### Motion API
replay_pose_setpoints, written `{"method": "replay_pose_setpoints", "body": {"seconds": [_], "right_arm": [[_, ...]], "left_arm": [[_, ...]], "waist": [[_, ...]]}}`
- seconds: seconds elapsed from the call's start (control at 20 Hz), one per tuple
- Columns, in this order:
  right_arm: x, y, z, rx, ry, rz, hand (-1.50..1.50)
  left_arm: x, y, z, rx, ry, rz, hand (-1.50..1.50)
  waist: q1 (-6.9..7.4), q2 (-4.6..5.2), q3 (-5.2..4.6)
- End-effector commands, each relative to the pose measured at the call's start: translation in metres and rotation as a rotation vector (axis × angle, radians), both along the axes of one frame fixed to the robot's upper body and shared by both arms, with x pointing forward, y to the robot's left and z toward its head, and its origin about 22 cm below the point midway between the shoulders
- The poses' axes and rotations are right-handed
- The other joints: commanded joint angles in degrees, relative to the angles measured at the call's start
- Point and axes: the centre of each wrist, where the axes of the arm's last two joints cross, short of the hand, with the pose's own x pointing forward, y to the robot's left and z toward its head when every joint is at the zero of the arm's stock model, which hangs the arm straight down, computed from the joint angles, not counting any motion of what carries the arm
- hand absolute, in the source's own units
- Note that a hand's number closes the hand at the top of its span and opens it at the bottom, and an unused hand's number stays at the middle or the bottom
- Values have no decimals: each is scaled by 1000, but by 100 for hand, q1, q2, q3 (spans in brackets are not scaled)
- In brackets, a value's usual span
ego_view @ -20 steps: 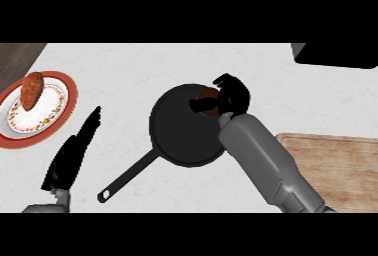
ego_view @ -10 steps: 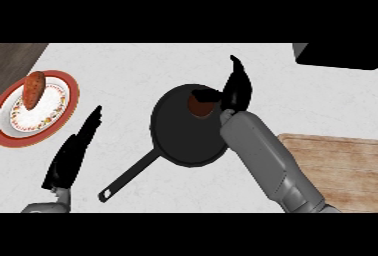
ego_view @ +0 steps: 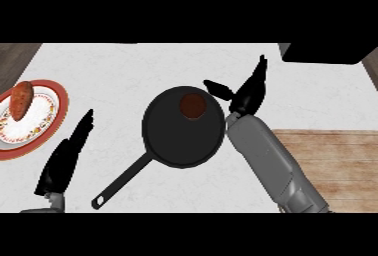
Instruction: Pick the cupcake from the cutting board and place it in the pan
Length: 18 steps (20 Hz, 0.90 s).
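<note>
Apparently done | cupcake (ego_view: pixel 193 105) sits inside the pan (ego_view: pixel 177 144) - not held | right hand (ego_view: pixel 247 96) just beside the rim, fingers straight and spread | cutting board (ego_view: pixel 332 160) holds no cupcake | left hand (ego_view: pixel 65 162) rests lower left, fingers straight | remaining - probably only to draw the arm back.

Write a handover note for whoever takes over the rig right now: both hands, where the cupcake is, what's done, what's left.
Right hand: open, holding nothing, just past the pan's right rim.
Left hand: open, resting at lower left.
Cupcake: inside the pan, off the cutting board.
Done: pick and place.
Left: probably only drawing the right arm clear.
</note>
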Motion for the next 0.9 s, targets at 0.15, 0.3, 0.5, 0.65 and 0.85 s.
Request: {"method": "replay_pose_setpoints", "body": {"seconds": [0.15, 0.3, 0.5, 0.65, 0.85], "right_arm": [[-45, -24, -30, 50, -132, -146, -150], [-74, -59, -37, -7, -127, -106, -150], [-125, -77, -46, -40, -123, -98, -150], [-171, -100, -45, -28, -118, -118, -150], [-219, -120, -25, -43, -115, -116, -150]], "left_arm": [[-14, 21, 4, -9, 36, 58, 0], [-19, 21, 5, -1, 13, 67, 0], [-23, 7, -2, -1, 20, 87, 0], [-31, 20, -12, -2, 11, 81, 0], [-36, 25, -1, 6, 18, 64, 0]], "waist": [[-355, -89, -6], [-408, -108, -10], [-453, -118, -18], [-421, -95, -14], [-383, -87, -14]]}}
